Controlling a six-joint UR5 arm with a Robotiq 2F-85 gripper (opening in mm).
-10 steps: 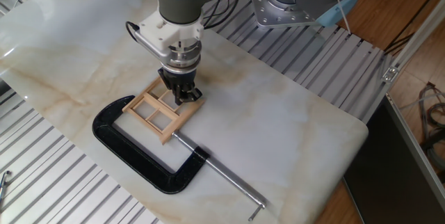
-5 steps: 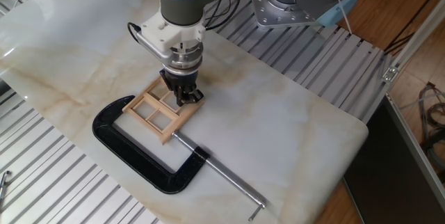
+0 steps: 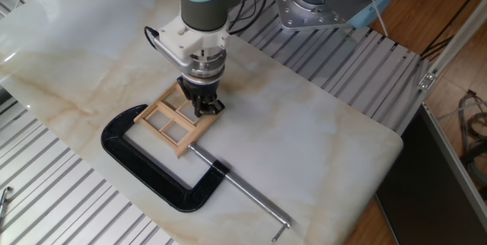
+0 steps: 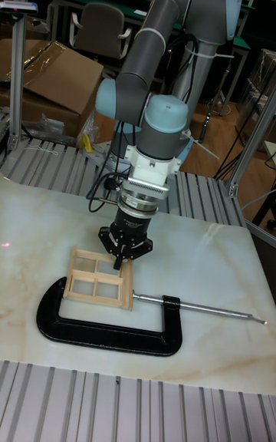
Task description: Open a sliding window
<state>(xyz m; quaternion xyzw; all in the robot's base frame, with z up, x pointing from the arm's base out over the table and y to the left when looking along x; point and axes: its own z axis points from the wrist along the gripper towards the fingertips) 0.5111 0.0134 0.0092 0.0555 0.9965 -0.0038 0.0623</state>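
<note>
The sliding window [image 3: 172,121] is a small light wooden frame with four panes, lying flat on the marble slab. It is held between the jaws of a black C-clamp [image 3: 148,170]. My gripper [image 3: 205,108] points straight down with its fingertips on the window's far right corner. The dark fingers [image 3: 199,97] look pressed together, with nothing visibly between them. In the tall fixed view the window [image 4: 93,276] lies left of my gripper [image 4: 120,260], whose tips touch its upper right edge. What the tips bear on is hidden beneath them.
The C-clamp [image 4: 107,332] has a long metal screw rod [image 3: 249,195] running toward the front right. The marble slab [image 3: 319,146] rests on ribbed aluminium rails. My arm's own grey base [image 3: 327,5] stands behind. The slab's edge drops off at right.
My gripper and wrist have shifted slightly to the right along the window's far edge. The outer frame and the clamp have stayed put.
</note>
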